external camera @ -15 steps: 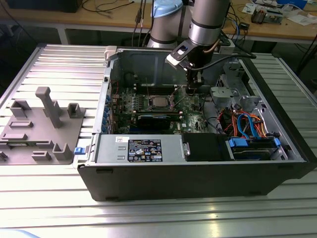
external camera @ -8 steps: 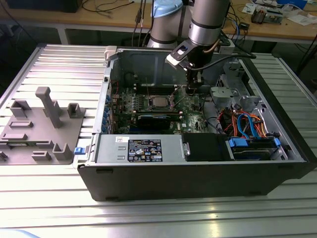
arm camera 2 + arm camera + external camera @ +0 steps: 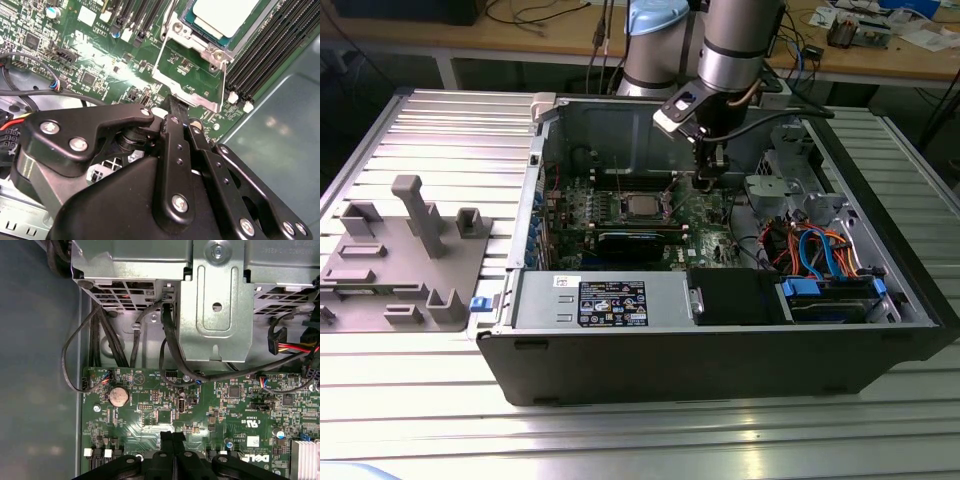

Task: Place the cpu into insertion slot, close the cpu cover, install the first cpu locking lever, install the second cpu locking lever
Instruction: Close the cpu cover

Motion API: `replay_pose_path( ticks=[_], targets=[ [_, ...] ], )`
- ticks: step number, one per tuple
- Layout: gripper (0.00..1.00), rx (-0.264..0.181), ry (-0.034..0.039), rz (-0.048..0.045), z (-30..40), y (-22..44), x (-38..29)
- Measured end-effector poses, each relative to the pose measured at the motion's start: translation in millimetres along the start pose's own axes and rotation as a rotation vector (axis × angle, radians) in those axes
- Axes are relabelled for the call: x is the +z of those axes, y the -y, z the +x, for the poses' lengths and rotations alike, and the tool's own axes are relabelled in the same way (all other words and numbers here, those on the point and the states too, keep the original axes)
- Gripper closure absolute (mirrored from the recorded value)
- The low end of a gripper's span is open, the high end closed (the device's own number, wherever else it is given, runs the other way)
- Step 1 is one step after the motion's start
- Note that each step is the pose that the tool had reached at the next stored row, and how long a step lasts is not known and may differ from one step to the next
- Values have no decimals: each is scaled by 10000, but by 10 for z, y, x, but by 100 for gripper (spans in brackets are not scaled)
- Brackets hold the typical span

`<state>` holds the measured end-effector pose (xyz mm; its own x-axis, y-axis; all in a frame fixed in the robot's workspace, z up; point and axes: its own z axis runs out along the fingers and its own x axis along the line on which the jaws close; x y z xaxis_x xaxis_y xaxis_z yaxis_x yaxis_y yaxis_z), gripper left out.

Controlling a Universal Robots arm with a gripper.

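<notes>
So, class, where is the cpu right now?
In the exterior view the cpu sits in the insertion slot on the green motherboard, just to the exterior view's left of the gripper.

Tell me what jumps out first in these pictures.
An open computer case lies on the ribbed metal table, and the robot arm reaches into it. In the second wrist view, the pale chip sits in its socket, with the metal cover open and the black gripper at its edge.

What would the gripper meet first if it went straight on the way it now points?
The gripper would most likely meet the green motherboard beside the cpu cover, or its edge; depth is unclear.
</notes>
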<state>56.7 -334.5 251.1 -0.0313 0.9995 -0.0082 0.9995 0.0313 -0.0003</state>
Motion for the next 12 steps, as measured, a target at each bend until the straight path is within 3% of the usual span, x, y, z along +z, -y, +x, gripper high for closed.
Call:
replay_pose_path(
  ticks=[12],
  targets=[
    [89,0,0,0,4,128,0]
  ],
)
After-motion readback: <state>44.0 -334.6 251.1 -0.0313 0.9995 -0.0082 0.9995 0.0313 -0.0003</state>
